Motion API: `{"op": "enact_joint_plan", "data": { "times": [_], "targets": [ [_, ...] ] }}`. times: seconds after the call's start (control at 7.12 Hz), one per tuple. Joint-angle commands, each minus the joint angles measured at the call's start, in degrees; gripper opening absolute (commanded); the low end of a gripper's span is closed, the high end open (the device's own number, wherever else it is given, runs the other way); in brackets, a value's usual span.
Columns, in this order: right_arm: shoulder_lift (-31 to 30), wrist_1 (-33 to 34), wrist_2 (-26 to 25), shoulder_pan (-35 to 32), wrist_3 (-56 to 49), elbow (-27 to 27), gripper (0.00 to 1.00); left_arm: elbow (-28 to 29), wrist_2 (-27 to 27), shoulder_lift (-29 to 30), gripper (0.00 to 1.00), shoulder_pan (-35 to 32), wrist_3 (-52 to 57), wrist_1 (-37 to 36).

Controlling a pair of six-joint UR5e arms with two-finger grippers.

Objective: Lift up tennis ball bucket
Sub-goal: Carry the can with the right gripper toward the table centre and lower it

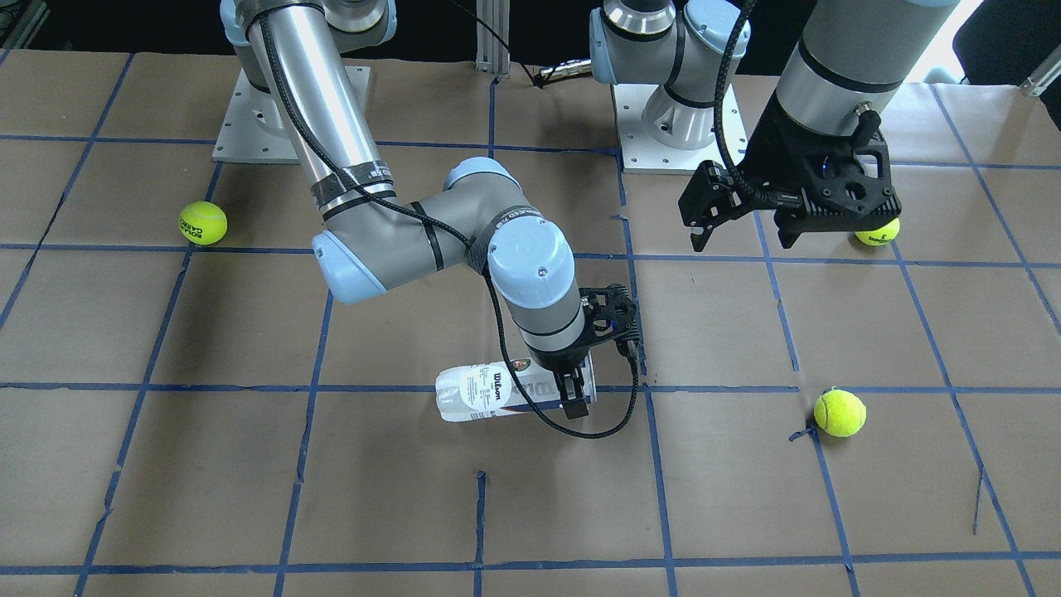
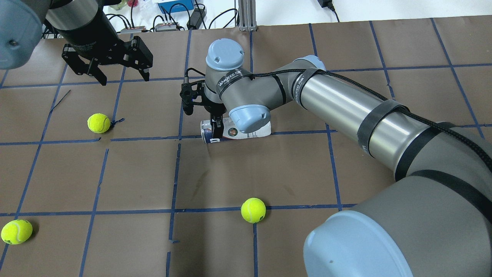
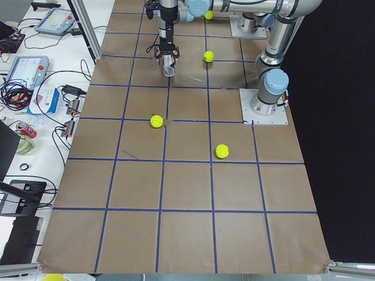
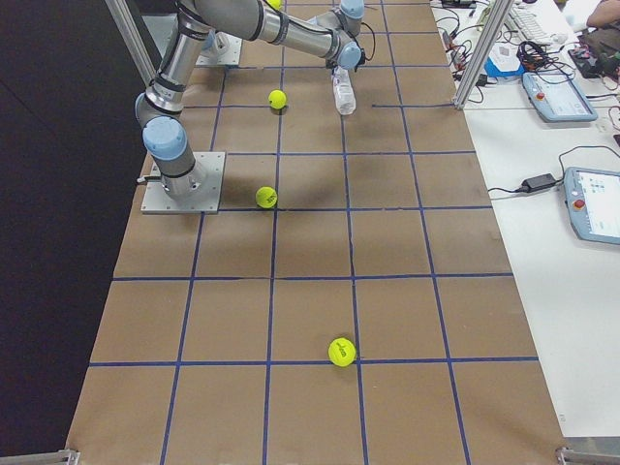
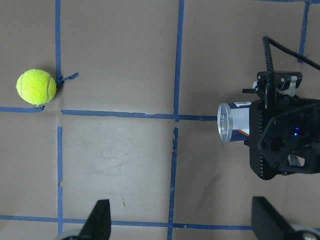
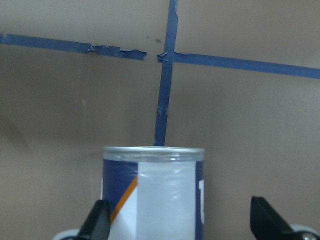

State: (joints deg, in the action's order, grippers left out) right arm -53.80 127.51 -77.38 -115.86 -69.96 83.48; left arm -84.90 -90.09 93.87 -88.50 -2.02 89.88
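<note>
The tennis ball bucket (image 1: 481, 394) is a clear can with a white and dark-blue Wilson label. It lies on its side on the brown table, near a blue tape line. It also shows in the overhead view (image 2: 233, 133) and the left wrist view (image 5: 232, 121). My right gripper (image 1: 572, 388) points down over the can's rimmed end and is open, one finger on each side. In the right wrist view the can (image 6: 155, 195) sits between the fingers, closer to the left one. My left gripper (image 2: 125, 80) is open and empty, hovering well away from the can.
Four loose yellow-green tennis balls lie on the table: one (image 2: 98, 123) near the left gripper, one (image 2: 253, 210) in the near middle, one (image 2: 16, 231) at the near left corner, one at the near right. Both arm bases (image 1: 675, 124) stand at the robot's edge.
</note>
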Motion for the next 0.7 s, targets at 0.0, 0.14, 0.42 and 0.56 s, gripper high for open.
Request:
{"op": "enact_joint_plan", "data": {
  "times": [0.0, 0.14, 0.42, 0.56],
  "targets": [
    [-2.6, -0.77, -0.31, 2.55, 3.48, -0.07, 1.0, 0.0, 0.0, 0.0, 1.0, 0.0, -0.09, 0.04],
    [-4.88, -3.21, -0.75, 5.27, 5.08, 0.11, 1.0, 0.0, 0.0, 0.0, 1.0, 0.0, 0.0, 0.04],
    [-10.07, -13.21, -1.02, 11.94, 14.08, 0.46, 1.0, 0.0, -0.09, 0.0, 1.0, 0.0, 0.0, 0.04],
    [-12.09, -16.56, -1.63, 13.54, 20.15, 0.46, 1.0, 0.0, -0.09, 0.0, 1.0, 0.0, 0.0, 0.04]
  ]
}}
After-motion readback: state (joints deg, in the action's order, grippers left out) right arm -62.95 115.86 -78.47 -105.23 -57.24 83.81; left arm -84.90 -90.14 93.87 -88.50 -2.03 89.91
